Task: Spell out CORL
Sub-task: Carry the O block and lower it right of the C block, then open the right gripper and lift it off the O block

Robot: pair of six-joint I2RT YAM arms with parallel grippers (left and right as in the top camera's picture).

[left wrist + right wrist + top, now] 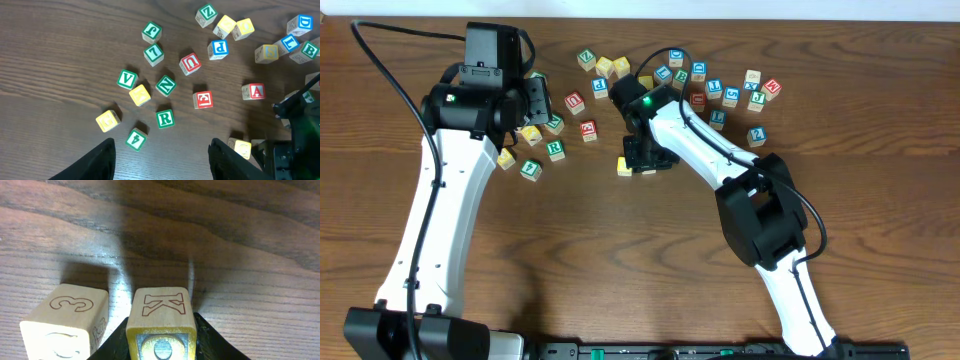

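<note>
Right tool clamps the yellow wooden letter block; lower it flush beside the pale wooden block. Left tool gapes empty.

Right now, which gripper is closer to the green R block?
Right. The left gripper hovers open with the green R block far below its fingertips. The right gripper is closer, on that block's other side, shut on a K block.
</note>
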